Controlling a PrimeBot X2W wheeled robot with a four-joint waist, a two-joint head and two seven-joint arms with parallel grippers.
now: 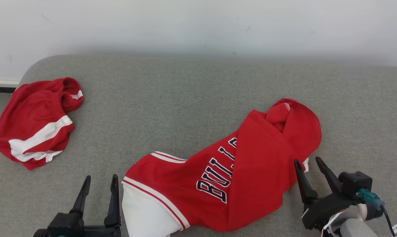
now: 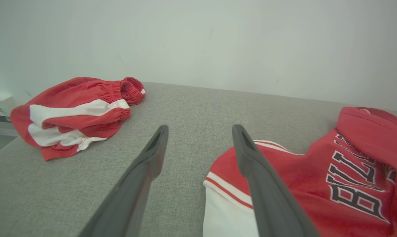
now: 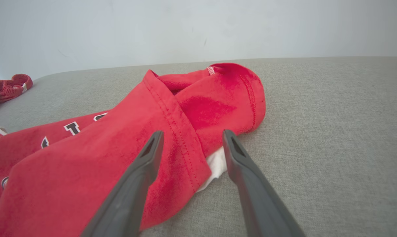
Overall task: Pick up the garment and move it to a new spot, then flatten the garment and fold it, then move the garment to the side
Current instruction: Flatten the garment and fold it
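Hiding lettering (image 1: 214, 189) (folded over), jersey (image 1: 260, 171), cropped below

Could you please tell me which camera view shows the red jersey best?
The head view: the red jersey lies nearly whole there. The left wrist view gives its white-trimmed end and lettering; the right wrist view its folded red end.

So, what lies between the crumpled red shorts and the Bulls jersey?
Bare grey cushion, plain in the head view between shorts and jersey; the open left gripper sits beside the jersey's white hem.
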